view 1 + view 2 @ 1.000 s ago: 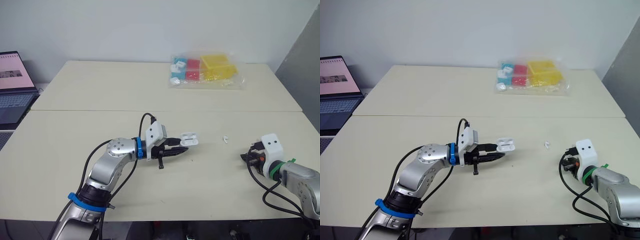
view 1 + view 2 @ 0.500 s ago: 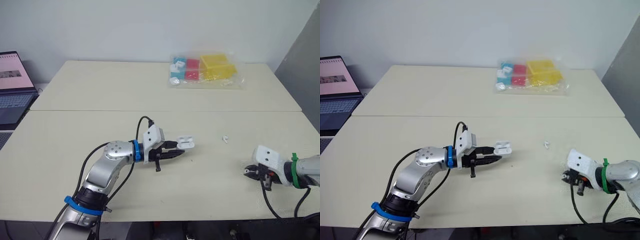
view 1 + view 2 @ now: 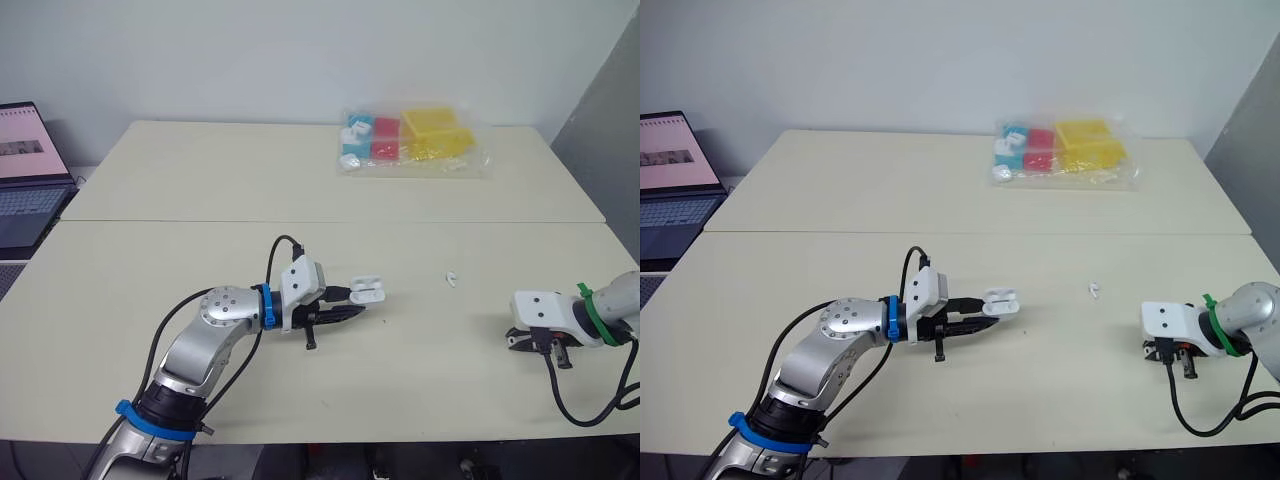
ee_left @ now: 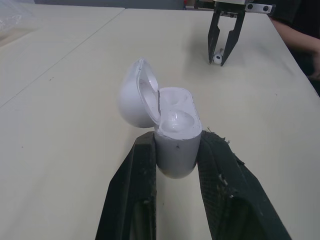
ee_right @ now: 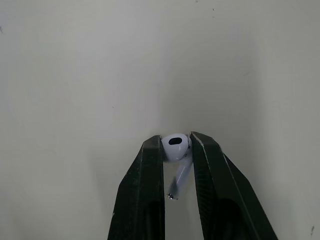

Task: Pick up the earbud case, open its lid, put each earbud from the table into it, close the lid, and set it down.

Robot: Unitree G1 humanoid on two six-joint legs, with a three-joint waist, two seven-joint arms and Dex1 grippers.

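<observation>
Your right hand (image 5: 176, 139) clamped on an earbud (image 5: 178, 157), your left hand (image 4: 175, 145) clamped round the open earbud case (image 4: 172, 127): align the stem over it, then lower gently.

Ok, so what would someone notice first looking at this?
The white earbud case, its lid open, is gripped in the left tool at the middle of the near table. Toward the right side, the right tool pinches one earbud, and a second earbud lies loose on the table between them.
</observation>
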